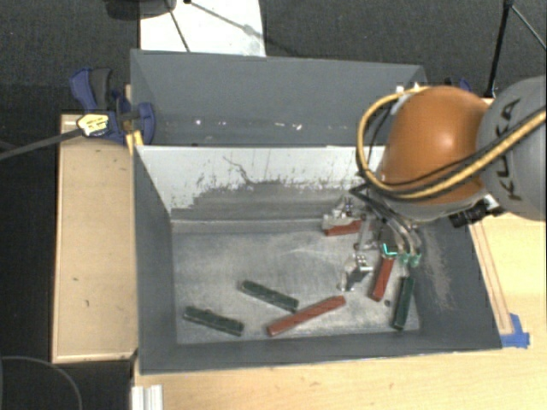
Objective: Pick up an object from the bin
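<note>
The arm comes in from the right, its orange cover [432, 143] hanging over the right end of the grey metal bin [154, 229]. Below the cover, the gripper [363, 267] is down low near the bin floor, right of the middle. From this angle I cannot tell whether its jaws are apart or together; the wrist hardware crowds that spot.

Just to the right of the gripper lies a short red bar [382, 280], tilted, its upper end tucked in under the wrist. It appears to touch the gripper, though that is not certain. A dark green bar [402, 303] lies just beside it, further right, pointing toward the near wall.

A second short red piece [340, 226] sits against the far wall, left of the gripper. Nearer and to the left, a long red bar [306, 314] lies slanted on the floor. A dark green strip [269, 295] lies just beyond its left end, and another green strip [214, 320] rests well apart at near left.
</note>
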You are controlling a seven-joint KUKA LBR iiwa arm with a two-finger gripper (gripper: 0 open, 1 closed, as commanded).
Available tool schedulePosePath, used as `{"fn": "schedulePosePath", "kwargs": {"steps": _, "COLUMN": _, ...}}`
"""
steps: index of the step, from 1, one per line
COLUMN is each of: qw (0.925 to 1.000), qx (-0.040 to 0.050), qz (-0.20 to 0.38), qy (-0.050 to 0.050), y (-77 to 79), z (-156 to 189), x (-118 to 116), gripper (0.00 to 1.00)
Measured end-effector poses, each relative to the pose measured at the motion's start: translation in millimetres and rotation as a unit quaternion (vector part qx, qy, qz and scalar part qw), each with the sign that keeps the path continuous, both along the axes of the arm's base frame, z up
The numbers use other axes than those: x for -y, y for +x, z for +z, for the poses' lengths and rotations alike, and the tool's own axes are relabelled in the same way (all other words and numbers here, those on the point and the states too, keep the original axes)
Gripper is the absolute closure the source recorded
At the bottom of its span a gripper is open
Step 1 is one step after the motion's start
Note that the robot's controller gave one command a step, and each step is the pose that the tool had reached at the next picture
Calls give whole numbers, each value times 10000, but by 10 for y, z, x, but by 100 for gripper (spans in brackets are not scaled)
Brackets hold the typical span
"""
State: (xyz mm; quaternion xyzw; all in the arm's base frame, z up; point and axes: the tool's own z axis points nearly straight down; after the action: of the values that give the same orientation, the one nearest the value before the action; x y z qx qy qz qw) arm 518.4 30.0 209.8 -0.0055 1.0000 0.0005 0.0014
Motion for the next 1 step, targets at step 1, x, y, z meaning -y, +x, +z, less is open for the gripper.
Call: {"fn": "schedulePosePath", "kwargs": {"steps": 1, "qw": 9985, "qx": 29, "qz": 556, "qy": 3, "y": -245, "z": -1308, "x": 8, "gripper": 100}}
